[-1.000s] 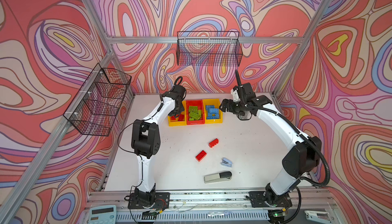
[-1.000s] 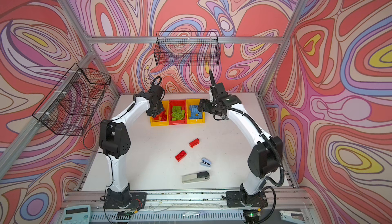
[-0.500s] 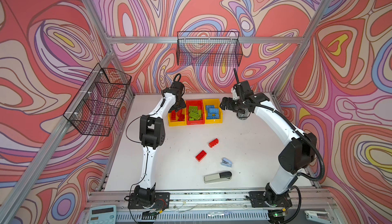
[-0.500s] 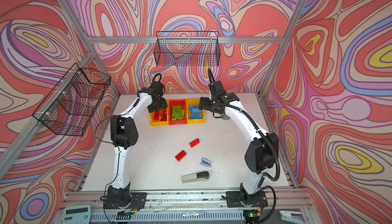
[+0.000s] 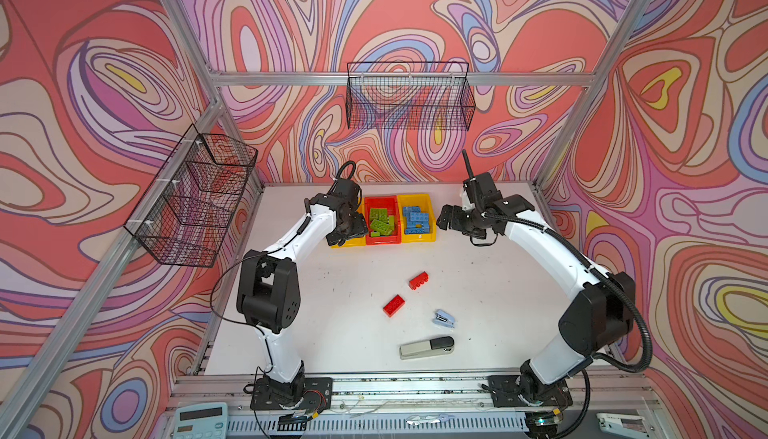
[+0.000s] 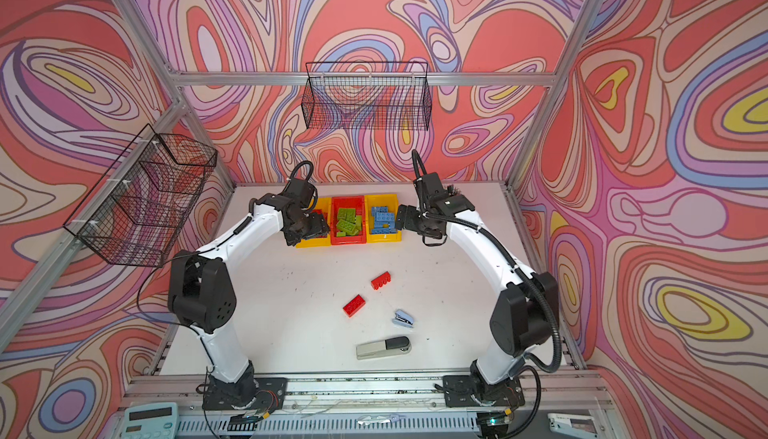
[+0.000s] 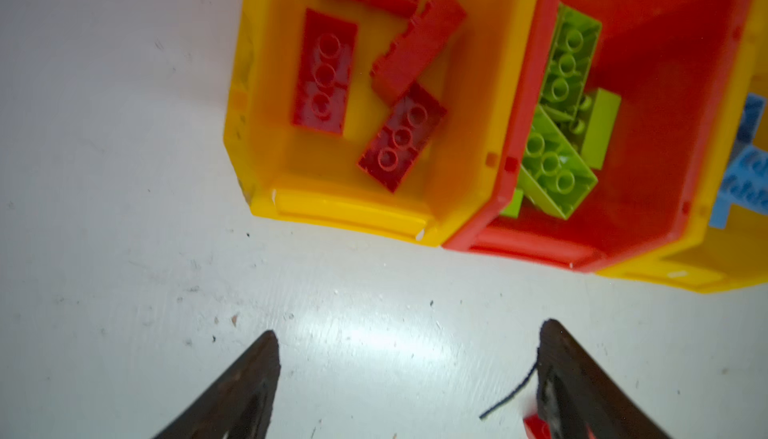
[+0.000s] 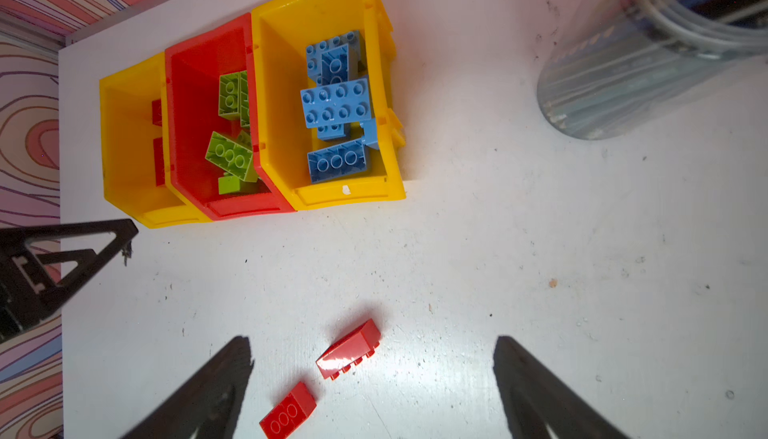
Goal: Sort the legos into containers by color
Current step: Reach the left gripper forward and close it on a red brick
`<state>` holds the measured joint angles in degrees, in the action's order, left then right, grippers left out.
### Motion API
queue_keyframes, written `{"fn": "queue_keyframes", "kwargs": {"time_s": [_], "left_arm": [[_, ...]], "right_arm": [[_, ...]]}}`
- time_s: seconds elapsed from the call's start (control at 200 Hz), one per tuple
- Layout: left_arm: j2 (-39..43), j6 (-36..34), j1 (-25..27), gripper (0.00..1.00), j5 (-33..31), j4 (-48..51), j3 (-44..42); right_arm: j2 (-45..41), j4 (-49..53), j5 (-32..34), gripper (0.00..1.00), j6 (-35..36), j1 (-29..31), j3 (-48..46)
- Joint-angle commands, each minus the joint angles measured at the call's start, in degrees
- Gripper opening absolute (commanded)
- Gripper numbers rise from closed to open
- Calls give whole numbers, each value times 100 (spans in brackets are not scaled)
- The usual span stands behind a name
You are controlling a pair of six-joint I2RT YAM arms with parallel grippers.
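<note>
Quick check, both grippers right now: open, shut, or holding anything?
Left gripper: open, holding nothing.
Right gripper: open, holding nothing.

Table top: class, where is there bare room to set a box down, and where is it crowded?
Bare: the strip between the containers and the loose red legos; the stretch between the staplers and the right arm. Crowded: around legos and staplers; at the containers.

Three bins [image 5: 383,239] are standing joined; two red bricks [image 5: 394,305] and two staplers [image 5: 427,348] are lying loose; two wire baskets [image 5: 409,96] are hanging.
</note>
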<state>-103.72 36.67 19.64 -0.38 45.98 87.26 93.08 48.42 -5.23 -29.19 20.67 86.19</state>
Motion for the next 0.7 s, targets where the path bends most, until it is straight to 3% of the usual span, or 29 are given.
{"fn": "queue_keyframes", "kwargs": {"time_s": [0.0,0.17,0.361,0.696], "left_arm": [[461,41,478,83,256,-141,-665],[1038,-87,1443,83,489,-745,-1840],[1292,-469,2237,82,145,-741,-2170],[1201,-664,2918,83,-330,-1513,-2867]], "right_arm": [[-444,80,144,96,-266,5,-381],[-1030,88,423,96,-463,143,-1013],[-1677,36,222,96,-681,158,-1467],[-2109,847,-51,96,-162,155,-1117]]}}
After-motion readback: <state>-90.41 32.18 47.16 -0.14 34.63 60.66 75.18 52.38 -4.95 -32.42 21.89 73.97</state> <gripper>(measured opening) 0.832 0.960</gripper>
